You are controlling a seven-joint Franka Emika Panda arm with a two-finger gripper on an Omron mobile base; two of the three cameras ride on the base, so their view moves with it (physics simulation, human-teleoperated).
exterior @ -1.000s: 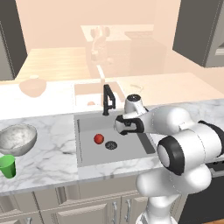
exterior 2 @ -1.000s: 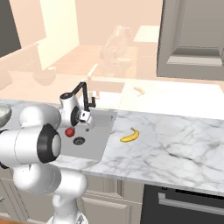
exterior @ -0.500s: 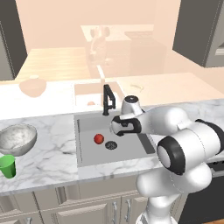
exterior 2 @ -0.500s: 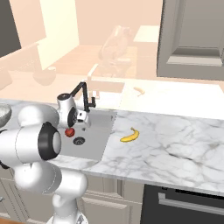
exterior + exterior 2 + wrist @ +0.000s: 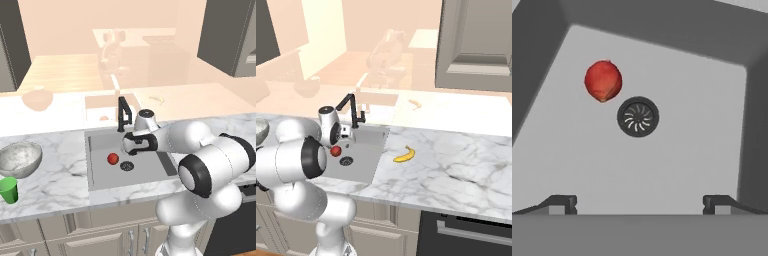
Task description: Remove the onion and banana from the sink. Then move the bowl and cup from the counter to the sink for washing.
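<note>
Hand view looks down into the sink (image 5: 572, 165), with the 2 dark fingertips (image 5: 562, 202) set far apart at the bottom of the picture: the jaws stand wide and hold nothing. Nothing lies between them but bare basin floor. The gripper (image 5: 134, 145) hangs above the middle of the sink, just in front of the black faucet (image 5: 123, 114) that rises from the sink's back edge.

The onion (image 5: 603, 80) rests on the basin floor just beside the round drain (image 5: 638, 116), apart from the jaws. In the left base view the onion (image 5: 113, 158) lies just left of the drain (image 5: 127, 166); in the right base view it (image 5: 335, 151) shows beside the arm's elbow, which covers part of the basin.

The banana (image 5: 405, 155) lies on the surface (image 5: 456, 170) to the right of the sink, near the basin's right edge and outside it. On the left stretch of the surface, the bowl (image 5: 18, 159) sits upright near the left edge, and the cup (image 5: 8, 190) stands just in front of it near the front edge, cut slightly by the picture border. The 2 are close; I cannot tell whether they touch.
</note>
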